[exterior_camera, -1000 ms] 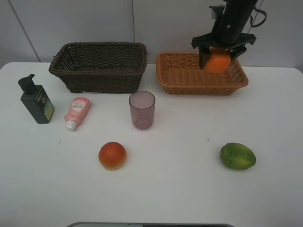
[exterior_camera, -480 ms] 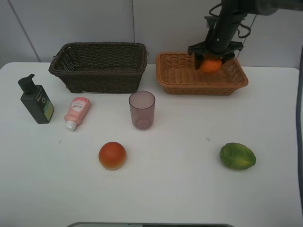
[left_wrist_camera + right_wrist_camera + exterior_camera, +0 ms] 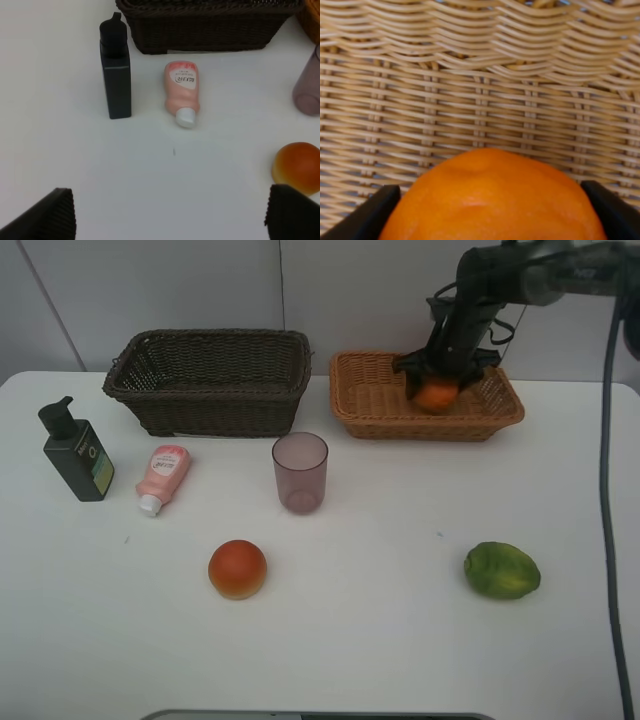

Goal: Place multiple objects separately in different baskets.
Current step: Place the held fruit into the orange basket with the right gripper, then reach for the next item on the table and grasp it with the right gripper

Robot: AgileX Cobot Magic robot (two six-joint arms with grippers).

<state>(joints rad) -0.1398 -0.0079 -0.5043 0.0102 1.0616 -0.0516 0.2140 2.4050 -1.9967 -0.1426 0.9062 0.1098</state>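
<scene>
From the high camera the right hand [image 3: 440, 378] reaches down into the shallow tan basket [image 3: 372, 412] at the back right of the bench [image 3: 380, 650], its fingers clasped on either side of the orange [image 3: 436, 396], which sits low inside the basket toward the far wall. Whether the orange touches the basket floor cannot be told from there. The right wrist camera gives what the high one cannot: the orange [image 3: 490, 200] fills the lower part of the picture with a black finger [image 3: 367, 215] pressed at each flank, and the tan basket's weave [image 3: 480, 90] lies close behind it. The left hand [image 3: 170, 220] appears only in its own wrist view, spread wide with nothing between its two dark fingertips, held above bare bench. That view looks over the dark green pump bottle [image 3: 116, 75] standing upright, the pink tube [image 3: 182, 92] lying beside it with the white cap pointing away from the dark brown basket [image 3: 210, 30], the edge of the purple cup [image 3: 307, 82] and part of the red-orange fruit [image 3: 297, 167]. Only the high camera shows the green citrus [image 3: 501, 571], alone at the front right of the bench, well apart from both baskets; the dark brown basket looks empty as far as its inside shows.
</scene>
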